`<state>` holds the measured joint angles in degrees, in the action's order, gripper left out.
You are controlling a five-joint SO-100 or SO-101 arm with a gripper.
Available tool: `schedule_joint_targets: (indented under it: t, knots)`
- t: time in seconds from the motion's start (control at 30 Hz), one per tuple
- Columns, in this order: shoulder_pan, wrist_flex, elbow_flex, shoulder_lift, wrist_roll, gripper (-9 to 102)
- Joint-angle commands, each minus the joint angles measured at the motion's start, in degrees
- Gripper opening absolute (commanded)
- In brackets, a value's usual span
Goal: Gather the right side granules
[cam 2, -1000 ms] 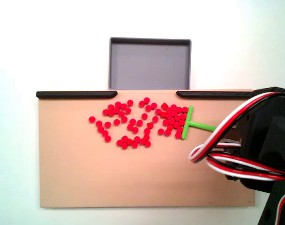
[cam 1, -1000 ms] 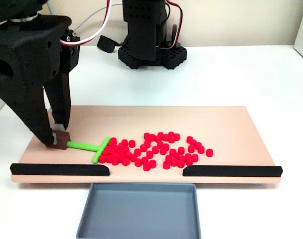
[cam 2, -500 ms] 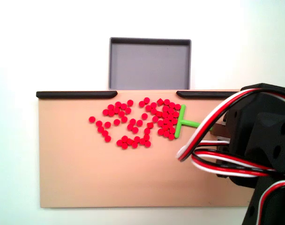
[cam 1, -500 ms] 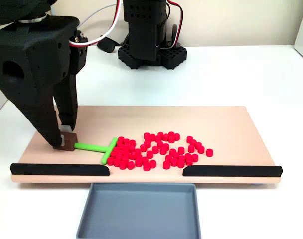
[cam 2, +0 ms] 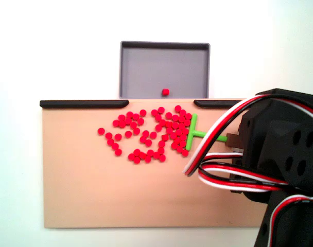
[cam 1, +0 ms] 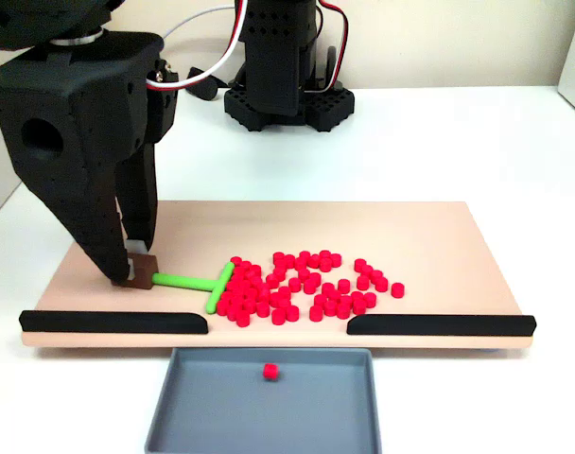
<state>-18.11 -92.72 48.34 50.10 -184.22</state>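
Resting flat under the gripper (cam 1: 134, 274), the board (cam 1: 439, 236) carries the work. A tray (cam 1: 212, 407) sits beyond its slotted edge, holding one pellet (cam 1: 269, 372). The gripper is clenched on the pusher (cam 1: 195, 282) by its stem block. Granules (cam 1: 302, 284) lie heaped just past the crossbar: judged light, hard, prone to roll; better shoved than pinched.

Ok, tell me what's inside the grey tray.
One red granule lies on the floor of the grey tray, near its edge next to the board; in the other fixed view it shows too. Nothing covers the tray's inside.
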Motion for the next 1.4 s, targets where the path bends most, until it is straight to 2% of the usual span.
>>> schedule_joint_targets:
  t: [0.0, 0.57, 0.67, 0.97, 1.37]
  knots:
    - [0.4, -0.1, -1.4, 0.6, -12.7, 0]
    - [-5.0, -0.7, -1.4, 7.0, -14.8, 0]
    - [-5.1, -1.0, -0.5, 9.0, -12.3, 0]
    - [-4.1, -1.8, 5.8, 17.2, 10.1, 0]
    - [1.8, -4.0, 13.5, 26.4, 49.7, 0]
